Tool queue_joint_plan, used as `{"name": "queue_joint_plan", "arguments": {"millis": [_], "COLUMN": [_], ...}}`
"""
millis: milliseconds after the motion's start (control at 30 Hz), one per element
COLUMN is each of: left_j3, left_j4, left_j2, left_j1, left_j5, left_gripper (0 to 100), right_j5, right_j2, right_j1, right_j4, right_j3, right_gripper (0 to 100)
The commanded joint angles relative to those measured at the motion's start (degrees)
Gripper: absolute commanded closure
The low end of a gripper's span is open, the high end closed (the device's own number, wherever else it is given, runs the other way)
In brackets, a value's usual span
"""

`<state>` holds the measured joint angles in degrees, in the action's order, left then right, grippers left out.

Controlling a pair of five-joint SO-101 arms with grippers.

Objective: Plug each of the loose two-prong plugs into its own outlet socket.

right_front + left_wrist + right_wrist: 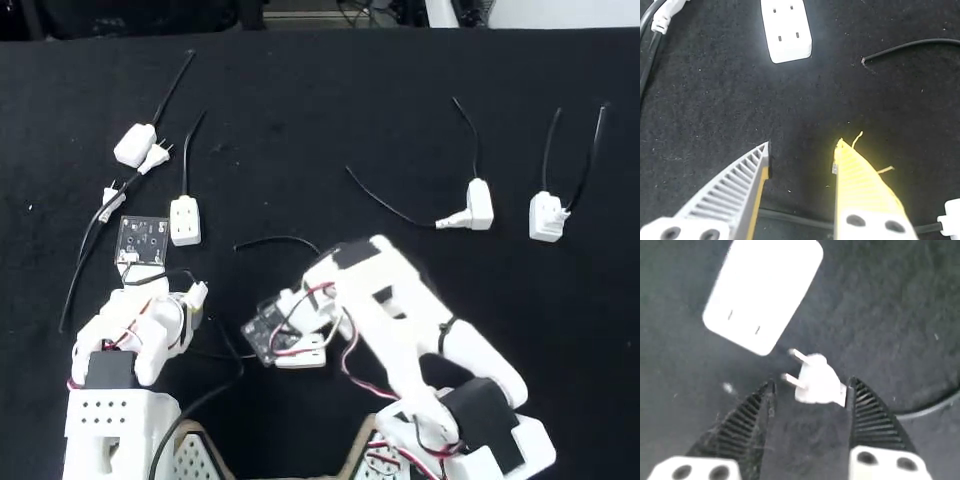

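Black cloth on the table, right arm is on the step. Right gripper spread wide, nothing clamped yet, straddling a white plug. Plug lies flat between the fingers, off-centre: touching or almost touching one finger, clear gap to the other. Prongs point at the white socket block just ahead, near but not touching. Reads as pre-grasp.

To do it well I'd centre on the plug body before closing, pinch the body and not the prongs, and keep the prongs level and square to the two slots. Block sits loose on cloth, so a skewed push will likely just shove it away. Slow, straight insertion.

Left gripper also wide and empty, hanging over bare cloth. Second socket block is well ahead of it, loose cable end off to one side. It could brace a block if needed.
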<state>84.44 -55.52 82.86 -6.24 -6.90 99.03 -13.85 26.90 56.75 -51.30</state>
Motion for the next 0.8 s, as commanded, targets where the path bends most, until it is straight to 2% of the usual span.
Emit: {"name": "queue_joint_plan", "arguments": {"millis": [0, 167, 467, 600, 700, 767], "left_j3": [-3.8, -3.8, -3.9, -3.9, -3.9, -3.9], "left_j4": [-0.1, -0.1, -0.1, -0.1, -0.1, -0.1], "left_j2": [0.5, 0.5, 0.5, 0.5, 0.5, 0.5], "left_j1": [-0.8, -0.8, -0.8, -0.8, -0.8, -0.8], "left_j5": [0.4, 0.4, 0.4, 0.4, 0.4, 0.4], "left_gripper": [79, 79, 79, 79, 79, 79], "right_j5": [0.7, 0.4, 0.4, 0.1, -4.7, -8.8], "right_j2": [-2.2, -2.2, -2.2, -2.2, -2.3, -2.7], "right_j1": [1.4, -0.7, -3.7, -3.5, -3.3, -3.3], "right_j4": [-8.7, -14.4, -15.2, -15.2, -15.5, -17.4], "right_j3": [-3.4, -5.8, -5.9, -5.8, -5.2, -4.4], "right_gripper": [78.7, 78.7, 78.9, 89.0, 99.2, 97.9]}}
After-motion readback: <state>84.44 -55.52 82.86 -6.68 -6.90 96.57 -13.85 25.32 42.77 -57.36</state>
